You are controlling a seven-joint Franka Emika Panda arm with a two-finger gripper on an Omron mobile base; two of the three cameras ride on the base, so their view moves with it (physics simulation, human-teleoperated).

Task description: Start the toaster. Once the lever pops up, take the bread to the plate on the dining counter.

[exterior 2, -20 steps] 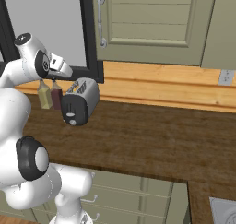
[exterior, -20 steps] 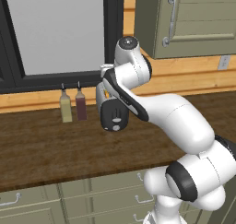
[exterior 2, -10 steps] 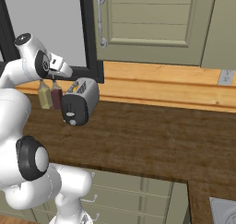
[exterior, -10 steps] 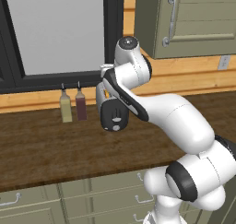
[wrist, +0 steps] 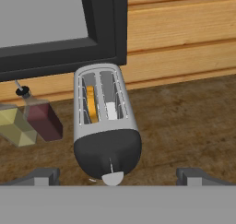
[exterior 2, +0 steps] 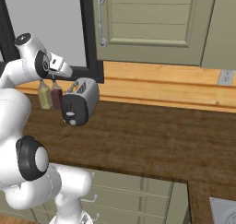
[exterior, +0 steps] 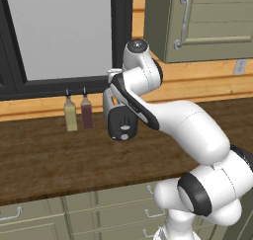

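Nothing has shifted since earlier: gripper (wrist: pixel 115 177) hangs wide apart above the small silver two-slot toaster (wrist: pixel 107 121), lever between the fingers. Rigid, weighty; press its lever squarely, avoiding the slick shell.

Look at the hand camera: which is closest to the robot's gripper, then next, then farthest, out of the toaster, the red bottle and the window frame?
1. The toaster, right in front of the open gripper, its black end nearest.
2. The red bottle, off to the left of the toaster.
3. The window frame, up behind both, against the wall.
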